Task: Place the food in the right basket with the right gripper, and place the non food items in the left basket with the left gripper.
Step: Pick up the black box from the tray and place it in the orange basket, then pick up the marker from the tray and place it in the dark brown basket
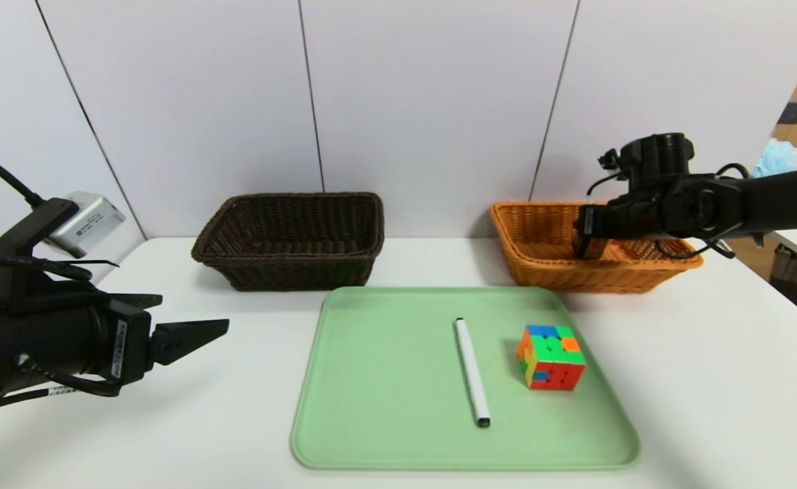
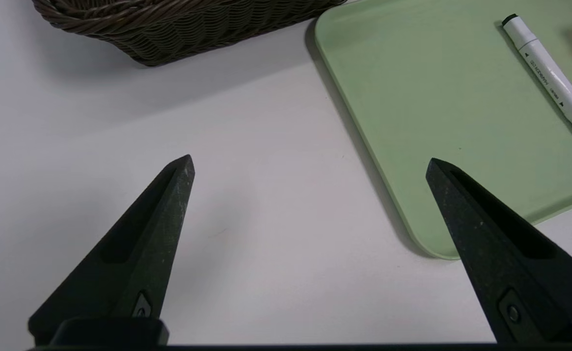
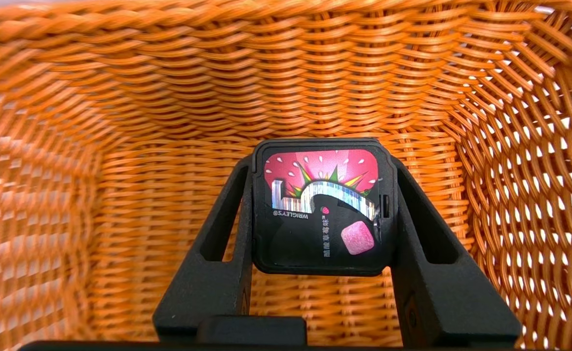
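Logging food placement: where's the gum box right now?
In the right wrist view, the black gum box is clamped between the right gripper's fingers, over the inside of the orange basket on the robot's right.

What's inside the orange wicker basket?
A black gum box, clamped by the right gripper above the floor. Whatever lies directly beneath box and fingers is hidden.

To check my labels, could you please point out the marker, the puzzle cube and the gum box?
Marker (image 1: 472,372): head view, barrel.
Puzzle cube (image 1: 556,372): head view, front side.
Gum box (image 3: 295,248): right wrist view, lid.
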